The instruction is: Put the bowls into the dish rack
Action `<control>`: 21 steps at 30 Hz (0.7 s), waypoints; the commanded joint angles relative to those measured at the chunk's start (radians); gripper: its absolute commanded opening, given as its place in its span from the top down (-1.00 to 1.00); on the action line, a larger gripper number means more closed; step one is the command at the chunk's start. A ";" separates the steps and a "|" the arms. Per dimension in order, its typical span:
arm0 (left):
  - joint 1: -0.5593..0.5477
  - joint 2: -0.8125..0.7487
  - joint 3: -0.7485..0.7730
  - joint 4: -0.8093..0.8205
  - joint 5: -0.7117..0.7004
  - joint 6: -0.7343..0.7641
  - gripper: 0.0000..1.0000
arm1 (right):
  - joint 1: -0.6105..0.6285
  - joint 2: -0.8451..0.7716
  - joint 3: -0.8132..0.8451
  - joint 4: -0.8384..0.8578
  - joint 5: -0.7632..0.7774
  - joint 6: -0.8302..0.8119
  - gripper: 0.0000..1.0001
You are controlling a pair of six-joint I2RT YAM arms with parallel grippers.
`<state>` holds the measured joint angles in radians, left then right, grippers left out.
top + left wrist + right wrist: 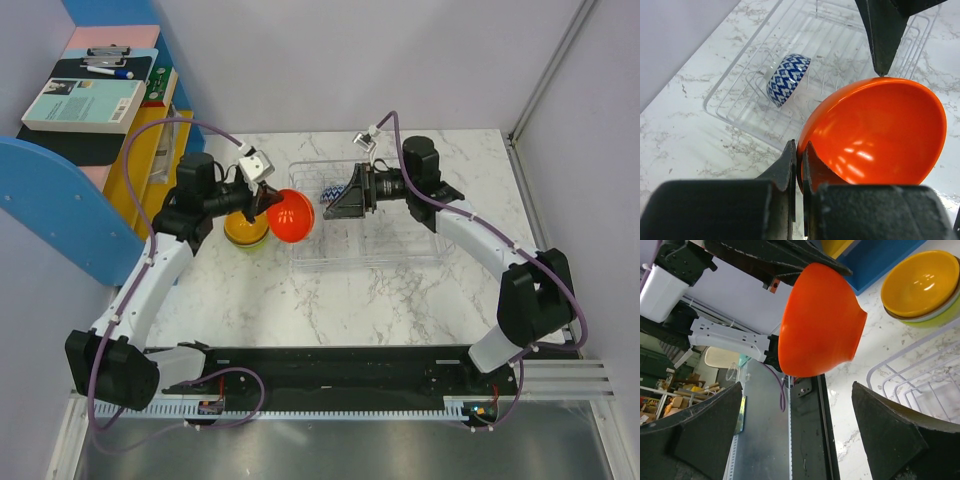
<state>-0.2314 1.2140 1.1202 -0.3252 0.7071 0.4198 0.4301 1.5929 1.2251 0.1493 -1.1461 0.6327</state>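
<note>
My left gripper (268, 202) is shut on the rim of the red-orange bowl (291, 216) and holds it tilted in the air at the left edge of the clear dish rack (400, 235). In the left wrist view the jaws (799, 150) pinch the bowl's (875, 135) rim. The blue-white zigzag bowl (788, 79) stands on edge in the rack (735, 102). My right gripper (335, 203) is open over the rack and faces the red-orange bowl (817, 322), not touching it. A stack with the yellow-orange bowl (245, 230) on top sits left of the rack; it also shows in the right wrist view (922, 282).
A blue shelf with books (85, 100) stands at the far left. White walls close the back and right. A black rail (340, 375) runs along the near edge by the arm bases.
</note>
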 commanded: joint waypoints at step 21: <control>-0.147 -0.004 0.075 0.097 -0.047 -0.062 0.96 | 0.012 0.050 -0.003 0.141 -0.050 0.053 -0.95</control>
<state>-0.3645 1.2148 1.1358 -0.2821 0.6762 0.3771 0.4313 1.6337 1.2148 0.2760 -1.1740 0.7139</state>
